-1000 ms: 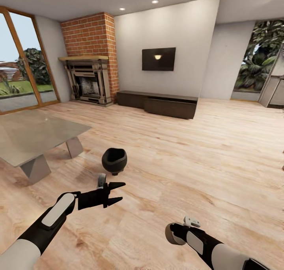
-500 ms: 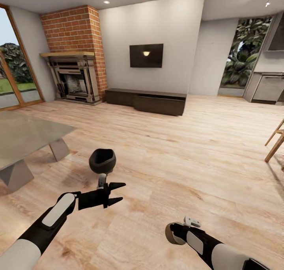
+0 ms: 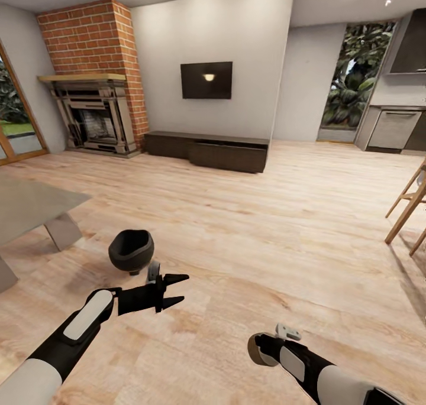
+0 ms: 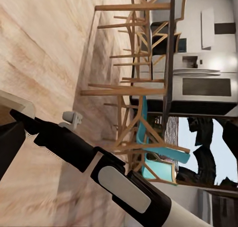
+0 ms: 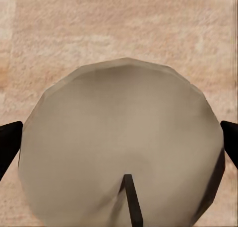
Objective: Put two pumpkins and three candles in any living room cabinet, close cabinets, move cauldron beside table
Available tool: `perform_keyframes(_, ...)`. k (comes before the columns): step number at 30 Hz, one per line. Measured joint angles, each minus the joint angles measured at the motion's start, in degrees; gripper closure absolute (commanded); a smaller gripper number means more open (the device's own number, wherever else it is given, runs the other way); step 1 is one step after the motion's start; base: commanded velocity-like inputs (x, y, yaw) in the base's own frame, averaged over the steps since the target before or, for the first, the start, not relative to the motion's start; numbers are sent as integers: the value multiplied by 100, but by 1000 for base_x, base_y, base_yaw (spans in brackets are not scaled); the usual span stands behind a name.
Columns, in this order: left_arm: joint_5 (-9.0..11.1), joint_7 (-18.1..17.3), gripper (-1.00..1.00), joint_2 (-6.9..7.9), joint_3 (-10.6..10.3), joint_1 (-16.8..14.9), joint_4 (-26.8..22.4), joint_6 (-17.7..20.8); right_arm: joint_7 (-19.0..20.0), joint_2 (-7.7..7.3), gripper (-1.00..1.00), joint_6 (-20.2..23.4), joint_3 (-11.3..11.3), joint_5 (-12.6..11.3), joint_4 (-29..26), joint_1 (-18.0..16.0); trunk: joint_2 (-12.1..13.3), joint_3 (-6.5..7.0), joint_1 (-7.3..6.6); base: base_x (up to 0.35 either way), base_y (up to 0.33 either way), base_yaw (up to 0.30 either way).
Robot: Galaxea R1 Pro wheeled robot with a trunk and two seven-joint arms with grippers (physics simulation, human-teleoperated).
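Observation:
The black cauldron [image 3: 131, 250] stands on the wood floor beside the glass-topped table [image 3: 29, 207], whose corner shows at the left edge. Just in front of the cauldron my left gripper [image 3: 180, 288] hangs open and empty. Low at the front right, my right gripper [image 3: 255, 350] is shut on a tan candle [image 3: 259, 350]. In the right wrist view the candle [image 5: 121, 152] with its dark wick sits between the two black fingertips [image 5: 9, 142]. The long dark-brown cabinet [image 3: 207, 149] stands against the far wall under the TV, its right-hand drawer pulled open. The pumpkins are out of view.
A brick fireplace [image 3: 94, 118] is at the back left and a wall TV [image 3: 206, 80] hangs above the cabinet. A wooden chair [image 3: 408, 207] juts in at the right edge. The left wrist view shows dining chairs [image 4: 144, 88] and my right arm [image 4: 99, 167].
The camera has turned to the right, so the table, cauldron, fireplace and cabinet have slid left in the picture. Both arms keep the same pose, with the candle still held.

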Motion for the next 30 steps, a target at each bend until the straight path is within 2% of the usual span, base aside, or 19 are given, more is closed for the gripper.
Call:
perform_keyframes(5, 7, 3, -100, 0, -1, 0, 3, 1, 3, 0, 100, 8, 2, -9, -1, 0, 0, 0, -1, 267, -173, -231)
perform_keyframes(12, 7, 5, -100, 0, -5, -1, 3, 1, 4, -1, 100, 7, 0, -6, -2, 0, 0, 0, -1, 321, -18, -230)
perform_keyframes(30, 9, 14, -100, 0, -6, 0, 2, 1, 5, 0, 100, -8, 0, 3, -1, -1, 0, 0, -1, 329, 0, -8)
